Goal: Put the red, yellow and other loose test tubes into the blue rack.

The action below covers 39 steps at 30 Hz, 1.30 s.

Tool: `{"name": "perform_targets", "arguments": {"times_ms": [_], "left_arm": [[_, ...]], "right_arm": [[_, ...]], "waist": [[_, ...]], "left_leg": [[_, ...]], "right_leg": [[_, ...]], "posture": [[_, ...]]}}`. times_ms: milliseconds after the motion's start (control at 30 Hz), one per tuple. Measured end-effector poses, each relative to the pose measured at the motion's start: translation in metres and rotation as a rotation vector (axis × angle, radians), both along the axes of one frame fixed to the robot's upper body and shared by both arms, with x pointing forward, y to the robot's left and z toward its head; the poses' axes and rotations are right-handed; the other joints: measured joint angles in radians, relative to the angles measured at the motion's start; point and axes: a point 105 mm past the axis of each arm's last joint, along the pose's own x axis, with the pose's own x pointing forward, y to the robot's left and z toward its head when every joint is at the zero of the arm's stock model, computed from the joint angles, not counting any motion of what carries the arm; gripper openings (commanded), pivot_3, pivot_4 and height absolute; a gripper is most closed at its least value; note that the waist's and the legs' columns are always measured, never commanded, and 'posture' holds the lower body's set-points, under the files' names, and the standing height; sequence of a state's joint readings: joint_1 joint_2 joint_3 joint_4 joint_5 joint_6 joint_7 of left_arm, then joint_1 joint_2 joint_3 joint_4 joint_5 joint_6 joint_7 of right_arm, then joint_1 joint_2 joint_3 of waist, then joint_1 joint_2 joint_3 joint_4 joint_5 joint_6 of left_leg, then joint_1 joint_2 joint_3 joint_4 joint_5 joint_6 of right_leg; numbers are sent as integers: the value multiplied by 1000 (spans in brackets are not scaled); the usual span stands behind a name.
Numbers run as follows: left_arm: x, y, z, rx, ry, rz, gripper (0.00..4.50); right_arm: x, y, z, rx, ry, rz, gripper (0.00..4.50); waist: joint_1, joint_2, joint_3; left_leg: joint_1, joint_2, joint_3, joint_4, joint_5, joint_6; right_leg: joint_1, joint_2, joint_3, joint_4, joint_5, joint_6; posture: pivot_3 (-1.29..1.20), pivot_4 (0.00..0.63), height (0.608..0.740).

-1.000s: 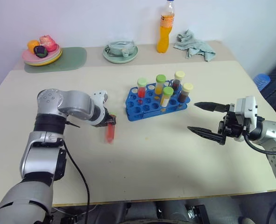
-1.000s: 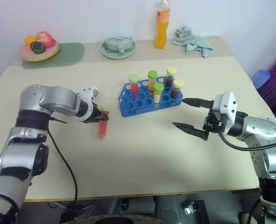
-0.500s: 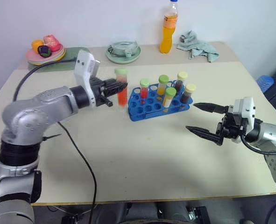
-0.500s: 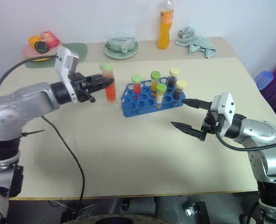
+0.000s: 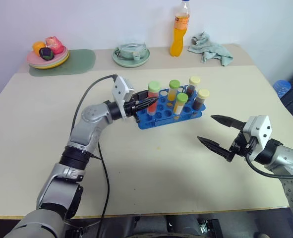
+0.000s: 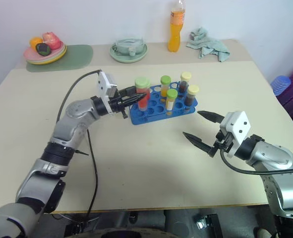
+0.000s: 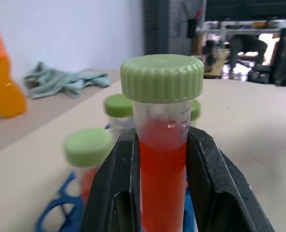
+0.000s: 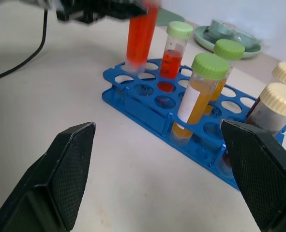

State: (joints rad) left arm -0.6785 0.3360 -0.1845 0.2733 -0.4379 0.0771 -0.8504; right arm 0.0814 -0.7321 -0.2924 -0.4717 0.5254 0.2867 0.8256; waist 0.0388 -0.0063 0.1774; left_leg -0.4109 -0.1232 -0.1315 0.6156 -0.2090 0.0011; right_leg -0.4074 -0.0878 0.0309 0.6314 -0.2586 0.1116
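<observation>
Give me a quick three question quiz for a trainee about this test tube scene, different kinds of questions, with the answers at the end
1. True or false: the left gripper is shut on a green-capped plastic test tube of red liquid.
2. Multiple choice: the right gripper is A) open and holding nothing, B) shut on a yellow tube, C) gripping the rack.
3. Fill in: the held tube is upright above the near-left corner of the ____ plastic tube rack.

Key: 1 true; 2 A; 3 blue.
</observation>
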Motion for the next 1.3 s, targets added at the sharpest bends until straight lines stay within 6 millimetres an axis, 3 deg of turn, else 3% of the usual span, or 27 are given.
{"name": "perform_targets", "arguments": {"times_ms": [167, 800, 1300], "left_arm": [[3, -6, -14, 13, 4, -16, 711], [17, -27, -16, 16, -58, -33, 711], [11, -23, -17, 29, -74, -44, 711]], "right_arm": [[-2, -1, -5, 17, 0, -51, 4222], [-1, -1, -6, 9, -17, -74, 4222], [0, 1, -1, 3, -29, -53, 4222]], "waist": [[0, 0, 0], [0, 0, 0], [-1, 0, 0]], "left_leg": [[0, 0, -1, 0, 0, 0], [1, 0, -2, 2, 0, 0], [1, 0, -2, 2, 0, 0]], "right_leg": [[0, 0, -2, 0, 1, 1], [3, 1, -4, 1, 2, 4], [3, 1, -4, 1, 2, 4]], "posture": [[0, 150, 740], [0, 150, 740], [0, 150, 740]]}}
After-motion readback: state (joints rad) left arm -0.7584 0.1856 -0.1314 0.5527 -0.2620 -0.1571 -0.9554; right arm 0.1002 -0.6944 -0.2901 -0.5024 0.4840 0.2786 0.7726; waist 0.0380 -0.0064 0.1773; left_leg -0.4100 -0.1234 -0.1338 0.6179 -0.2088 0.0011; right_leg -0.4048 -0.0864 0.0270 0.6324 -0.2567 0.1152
